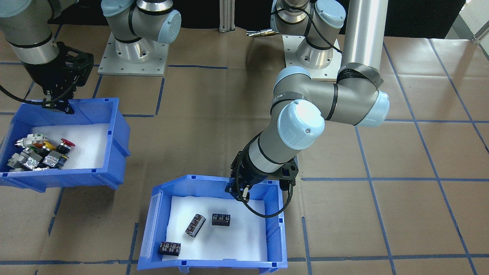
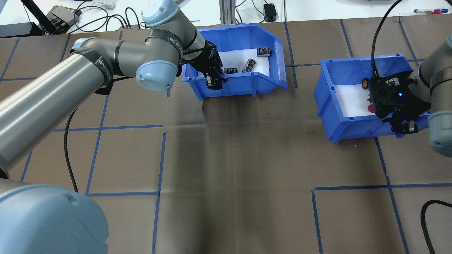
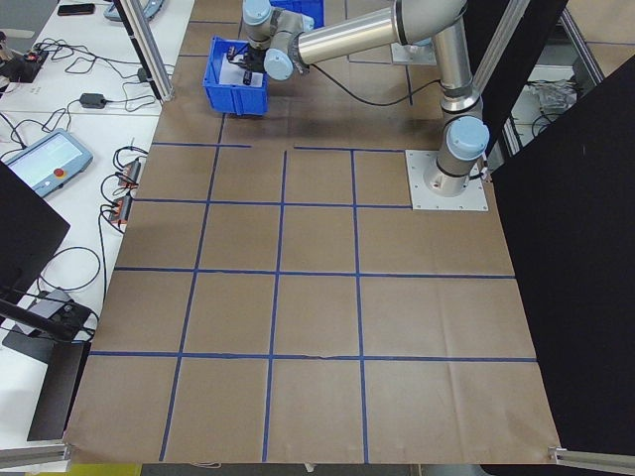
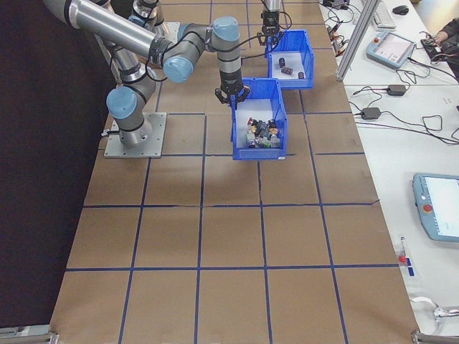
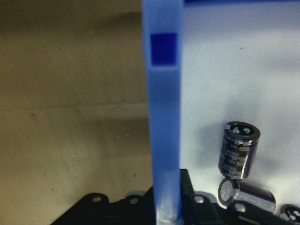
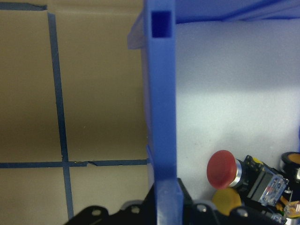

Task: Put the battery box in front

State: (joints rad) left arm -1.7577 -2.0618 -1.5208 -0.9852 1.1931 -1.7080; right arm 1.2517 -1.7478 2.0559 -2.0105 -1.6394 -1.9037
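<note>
Seen at the far side of the table from the robot: battery box (image 2: 243,65), standing on brown paper beside the switch bin (image 2: 353,102), three dark cells (image 1: 195,225) loose on its white foam (image 1: 229,236). Clamped astride the box's rear wall, one finger inside and one outside: left gripper (image 2: 214,82), closed on that wall as the left wrist view shows it running straight between the finger bases. Gripped likewise by the right gripper (image 2: 404,127): rear wall of the switch bin, red button (image 6: 224,168) just inside. Not clear from these angles whether the box is lifted or resting, though probably resting. Grasp apparently secured; placement judged either just made or still to be finished. Remaining at least: release of the wall and withdrawal of the arm.
</note>
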